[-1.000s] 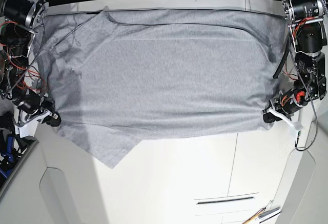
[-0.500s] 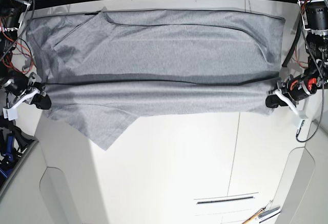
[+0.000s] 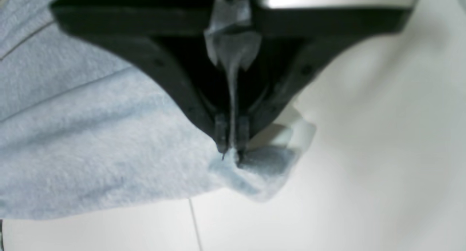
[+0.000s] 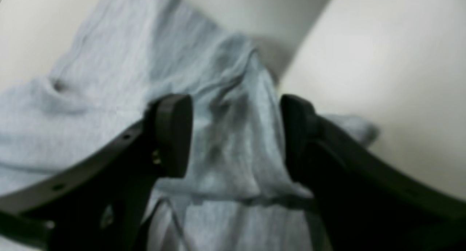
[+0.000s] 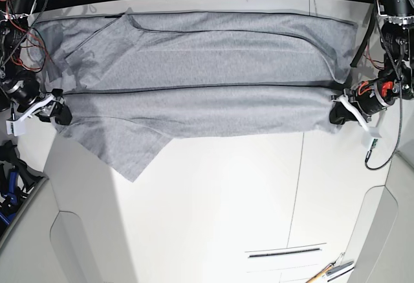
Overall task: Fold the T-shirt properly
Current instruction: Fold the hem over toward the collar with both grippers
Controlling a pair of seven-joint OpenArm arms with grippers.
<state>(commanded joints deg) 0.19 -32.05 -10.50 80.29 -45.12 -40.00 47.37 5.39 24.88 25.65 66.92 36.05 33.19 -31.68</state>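
- T-shirt (image 5: pixel 207 69): printed side not visible in any view; only plain grey shows. Neck opening cannot be made out. Far edge clearly visible below the dark band at the top of the base view.
- Left gripper (image 3: pixel 231 149): body cut off by the top edge of its wrist view; cloth corner below the tips blurred.
- Right gripper (image 4: pixel 235 134): whole wrist view soft; lower finger bases cut off by the frame. Whether any cloth touches the pads cannot be told.
- Both arms: upper links cut off at the base view's corners.
- Objects (image 5: pixel 330 271) at the bottom edge: too small to identify.
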